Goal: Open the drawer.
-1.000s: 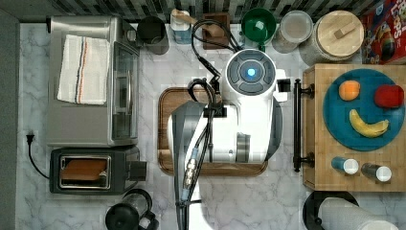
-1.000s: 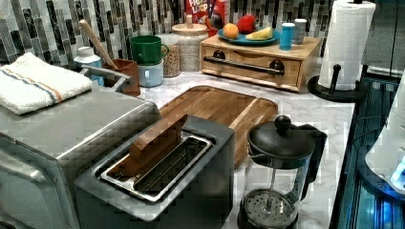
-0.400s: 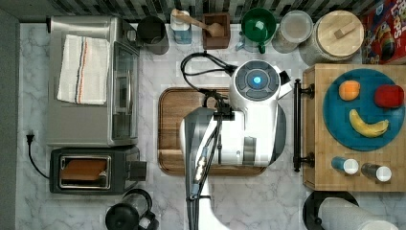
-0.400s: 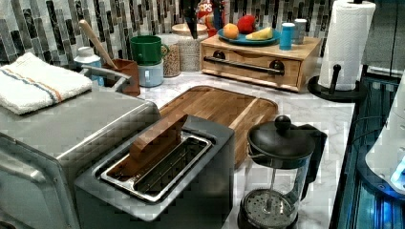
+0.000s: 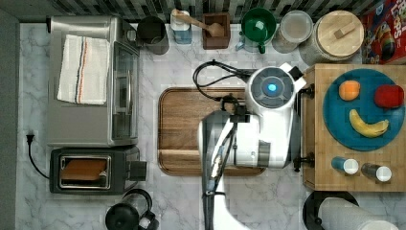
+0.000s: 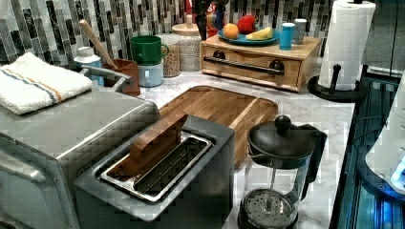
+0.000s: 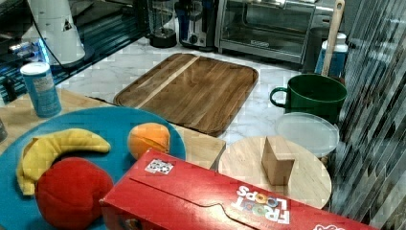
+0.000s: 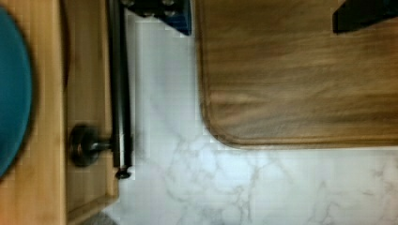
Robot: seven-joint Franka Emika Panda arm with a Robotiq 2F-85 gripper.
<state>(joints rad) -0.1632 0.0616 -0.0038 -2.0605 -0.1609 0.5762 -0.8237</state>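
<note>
Since a second ago the arm (image 5: 268,120) has slid from over the cutting board toward the top view's right, so its wrist now hangs above the gap between board and drawer. At the wrist view's edge the pincer (image 8: 256,9) shows as two dark finger parts (image 8: 157,11) set well apart, one just beside the bar handle (image 8: 119,84) and one over the cutting board (image 8: 300,70); it looks spread and holds nothing.

Past the pincer, the drawer (image 6: 250,67) sits shut in its bamboo box at the bench's back right corner in the left view, its handle running the width of the front on two round standoffs (image 8: 84,145). A blue plate (image 5: 364,109) with an orange (image 5: 349,90), a banana (image 5: 367,126) and a red fruit (image 5: 389,96) rests on the box, with two shakers (image 5: 361,168) near its corner.

Risk, as I judge it: the fingers could close beside the bar instead of around it and slip off. A hard pull might also drag the whole light box along the marble bench (image 5: 182,201), jolting the fruit and shakers.
</note>
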